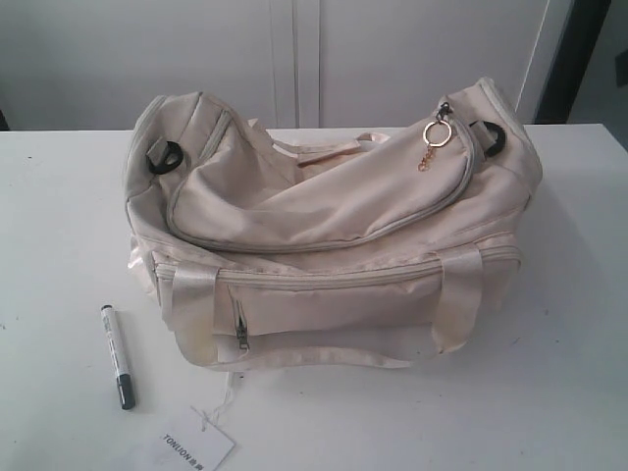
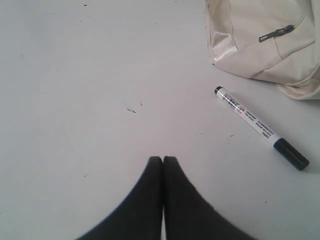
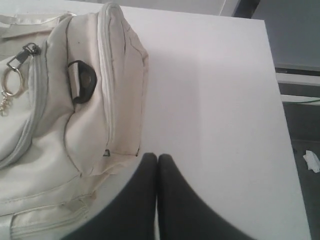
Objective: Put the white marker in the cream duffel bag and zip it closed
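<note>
Flagged 2 likely failures. Could have sent the round-barrelled white marker (image 2: 260, 127) rolling across the white table (image 1: 59, 216) by closing on it off-centre, or snagged the "TONIJON" paper tag (image 1: 196, 448) lying near its dark capped end. Could also have dropped it on top of the cream duffel bag (image 1: 334, 235) rather than inside, with the curved zipper flap slumped over the opening; could not tell how far the zip by the gold ring pull (image 1: 438, 132) stood undone. Found the left gripper (image 2: 163, 161) clenched on nothing over bare table, with the marker flat on the table off to 1 side, near but apart, just beside the bag's front corner. Found the right gripper (image 3: 157, 157) likewise clenched and empty by the bag's end with the black D-ring (image 3: 82, 80), well apart from the marker.
</note>
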Robot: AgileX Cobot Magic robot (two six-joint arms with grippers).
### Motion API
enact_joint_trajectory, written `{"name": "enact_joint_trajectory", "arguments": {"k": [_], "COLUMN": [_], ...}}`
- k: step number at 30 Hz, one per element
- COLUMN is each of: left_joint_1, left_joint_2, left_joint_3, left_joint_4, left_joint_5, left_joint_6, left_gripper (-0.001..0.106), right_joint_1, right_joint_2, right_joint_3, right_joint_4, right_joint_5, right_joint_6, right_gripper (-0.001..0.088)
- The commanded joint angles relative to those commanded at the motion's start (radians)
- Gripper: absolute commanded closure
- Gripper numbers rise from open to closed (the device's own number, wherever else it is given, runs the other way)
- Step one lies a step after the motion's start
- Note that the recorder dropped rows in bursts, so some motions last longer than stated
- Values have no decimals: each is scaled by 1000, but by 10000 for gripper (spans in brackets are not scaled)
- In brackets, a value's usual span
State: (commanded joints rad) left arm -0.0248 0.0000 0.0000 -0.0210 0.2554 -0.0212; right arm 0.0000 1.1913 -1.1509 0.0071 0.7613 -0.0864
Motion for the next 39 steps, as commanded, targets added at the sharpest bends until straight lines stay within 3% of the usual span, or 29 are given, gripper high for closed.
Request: {"name": "enact_joint_trajectory", "arguments": {"k": [24,29,33,39], "left_joint_1": [0,0,0,0], "left_joint_2": [0,0,0,0], "left_joint_3": [0,0,0,0], "left_joint_4": [0,0,0,0], "left_joint_5": [0,0,0,0], "left_joint_6": [0,0,0,0], "left_gripper": [1053,1053,1053,1053], "right_joint_1": [0,0,0,3], "right_joint_2": [64,147,249,345], "right_joint_3": [-175,-279,-357,-383], "right_joint_4": [64,119,249,294], "right_joint_5": [27,103,202,273], "right_joint_6": [-2,-2,-56,-71], "right_gripper": [868,868,868,868]}}
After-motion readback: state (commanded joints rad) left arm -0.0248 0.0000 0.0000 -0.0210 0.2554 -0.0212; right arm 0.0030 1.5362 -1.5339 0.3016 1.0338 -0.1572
